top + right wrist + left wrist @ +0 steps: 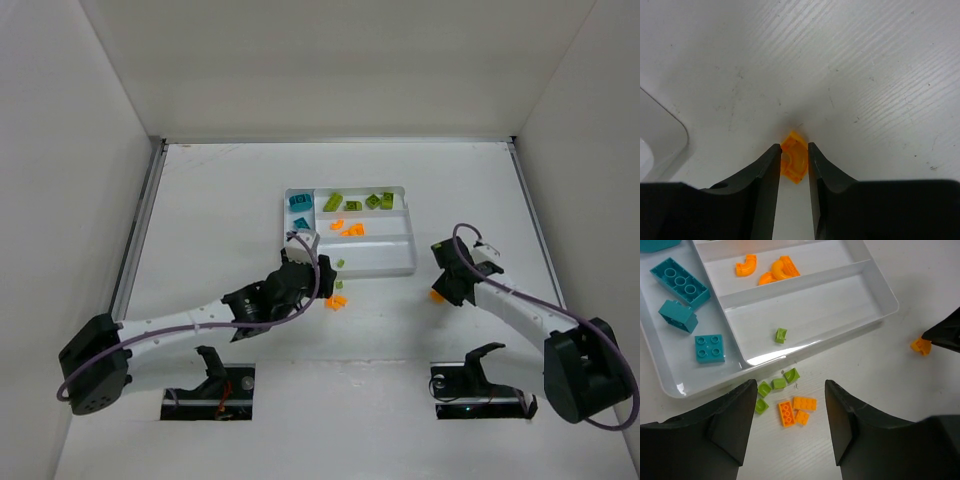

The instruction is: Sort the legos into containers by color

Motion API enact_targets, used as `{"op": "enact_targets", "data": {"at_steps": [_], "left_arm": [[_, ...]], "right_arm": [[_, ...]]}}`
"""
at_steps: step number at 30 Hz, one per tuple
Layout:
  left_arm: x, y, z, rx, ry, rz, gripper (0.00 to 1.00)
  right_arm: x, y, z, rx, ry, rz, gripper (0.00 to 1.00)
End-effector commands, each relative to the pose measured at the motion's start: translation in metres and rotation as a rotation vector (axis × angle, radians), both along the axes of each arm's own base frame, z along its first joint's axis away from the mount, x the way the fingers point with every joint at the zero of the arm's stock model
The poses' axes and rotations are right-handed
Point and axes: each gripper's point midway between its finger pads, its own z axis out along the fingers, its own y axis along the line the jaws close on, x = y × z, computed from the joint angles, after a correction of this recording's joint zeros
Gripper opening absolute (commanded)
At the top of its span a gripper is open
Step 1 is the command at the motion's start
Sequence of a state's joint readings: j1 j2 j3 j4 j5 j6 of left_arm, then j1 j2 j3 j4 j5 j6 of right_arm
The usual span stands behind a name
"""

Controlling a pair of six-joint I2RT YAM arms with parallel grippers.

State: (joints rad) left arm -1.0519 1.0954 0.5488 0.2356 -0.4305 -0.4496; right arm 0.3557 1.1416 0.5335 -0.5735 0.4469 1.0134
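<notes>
End effector (pixel 792 148) on right arm reaches for orange lego (pixel 796 167) on white table (pixel 865 75)

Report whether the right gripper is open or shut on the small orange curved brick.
Open: in the right wrist view, the right gripper has both fingers parted around the small orange curved brick.
</notes>
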Motion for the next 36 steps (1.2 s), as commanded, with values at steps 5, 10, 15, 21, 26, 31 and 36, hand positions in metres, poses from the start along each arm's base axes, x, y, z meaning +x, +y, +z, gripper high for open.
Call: {"op": "enact_targets", "data": {"at_steps": [5,10,15,21,26,31,36], "left_arm": [[0.003,0.017,0.021,-0.083,-0.054,0.037,0.53],[0.001,0.012,0.015,-0.082,-0.031,0.010,0.53],[-0.001,0.006,0.010,-0.070,-0.021,-0.002,0.53],[-0.004,0.006,0.002,-0.034,-0.013,-0.003,0.50],[-0.011,0.009,-0.009,0.014,-0.007,0.004,0.49],[-0.014,0.007,-0.011,0.026,-0.007,0.009,0.49],[-0.018,0.007,-0.010,0.030,-0.005,0.012,0.49]], "right_arm": [[-0.004,0.022,-0.002,0.089,0.087,0.021,0.34],[-0.010,0.052,0.006,0.124,0.076,0.078,0.32],[-0.015,0.085,0.010,0.131,0.061,0.143,0.29],[-0.014,0.131,0.012,0.054,0.032,0.308,0.34],[-0.017,0.139,0.018,-0.060,-0.014,0.401,0.45],[-0.014,0.146,0.028,-0.136,-0.057,0.482,0.44],[-0.020,0.127,0.037,-0.171,-0.072,0.449,0.43]]}}
